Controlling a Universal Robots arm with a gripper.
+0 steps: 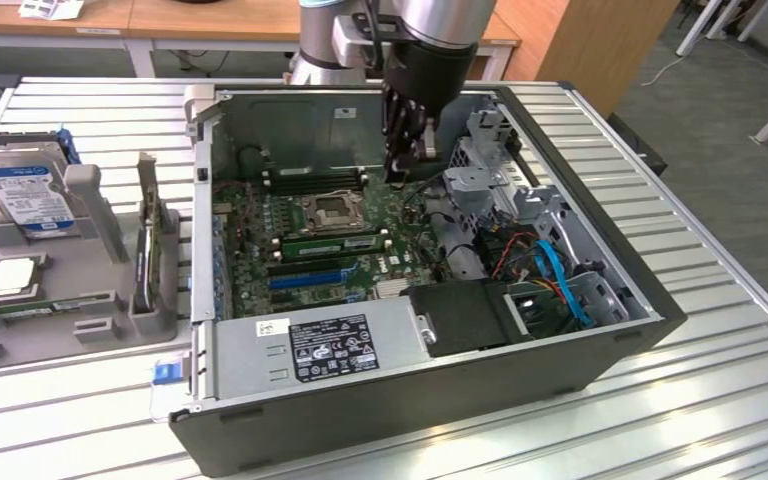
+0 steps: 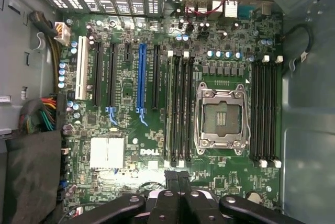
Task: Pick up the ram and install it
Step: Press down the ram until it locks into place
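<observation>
Pincer (image 1: 406,168) shut, empty, hanging inside PC case (image 1: 651,300) above mobo (image 1: 244,215). Ram (image 1: 337,241): green stick edge-up on mobo, just beside CPU socket (image 1: 328,208), looks seated. Judged step: seating check. Confirm both ends clipped down, stick level; keep pincer vertical, clear of cables (image 1: 558,275).

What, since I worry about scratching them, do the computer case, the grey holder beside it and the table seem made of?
The computer case looks like sheet metal, likely steel: dark matte paint outside, bare grey inside, folded edges. The grey holder is probably plastic: matte, blocky moulded shapes. The table looks like metal, perhaps aluminium: shiny ribbed slats.
</observation>
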